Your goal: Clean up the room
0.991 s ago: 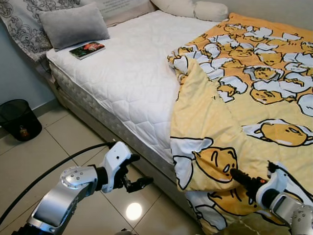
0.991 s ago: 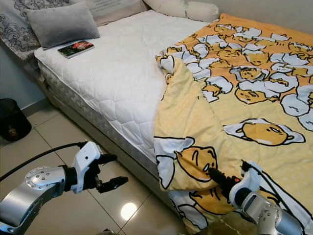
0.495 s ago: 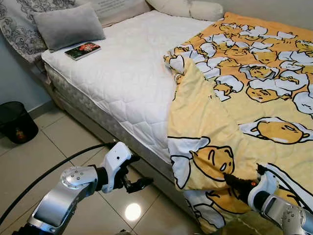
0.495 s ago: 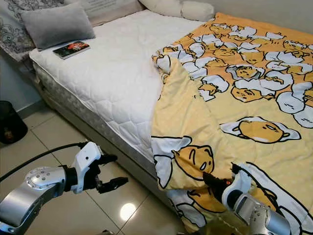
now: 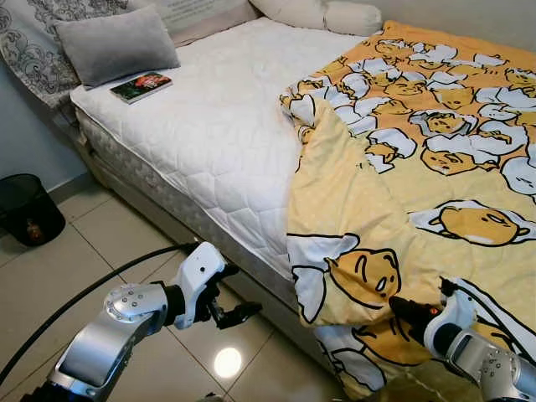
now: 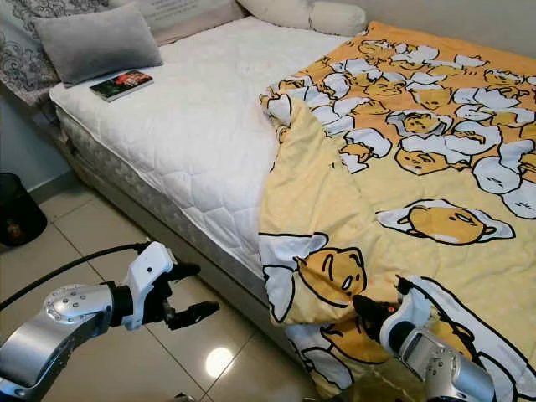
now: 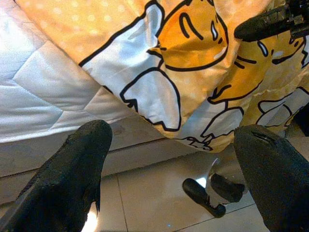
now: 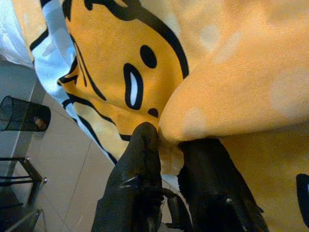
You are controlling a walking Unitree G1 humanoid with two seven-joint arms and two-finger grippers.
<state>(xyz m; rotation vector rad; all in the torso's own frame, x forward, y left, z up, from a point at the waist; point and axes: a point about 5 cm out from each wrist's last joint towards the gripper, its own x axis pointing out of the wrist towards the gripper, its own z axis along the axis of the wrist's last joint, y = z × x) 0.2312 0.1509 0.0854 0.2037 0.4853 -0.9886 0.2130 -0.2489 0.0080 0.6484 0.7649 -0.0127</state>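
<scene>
Bedroom with a white bed [image 5: 209,126] on a tiled floor [image 5: 59,260], your grippers low at its near side.

You see the yellow blanket [image 5: 419,167] covering the bed's right half and hanging over the edge; your right gripper [image 8: 169,145] pinches a fold of that hanging edge. Your left gripper [image 5: 230,293] hangs spread wide above the floor. A grey pillow [image 5: 117,42] and book [image 5: 148,85] lie at the head, a black bin [image 5: 29,205] on the floor.

No legible text is present. The book [image 5: 145,85] cover, upper left, is too small to read. The pillow [image 5: 208,10] print is illegible.
</scene>
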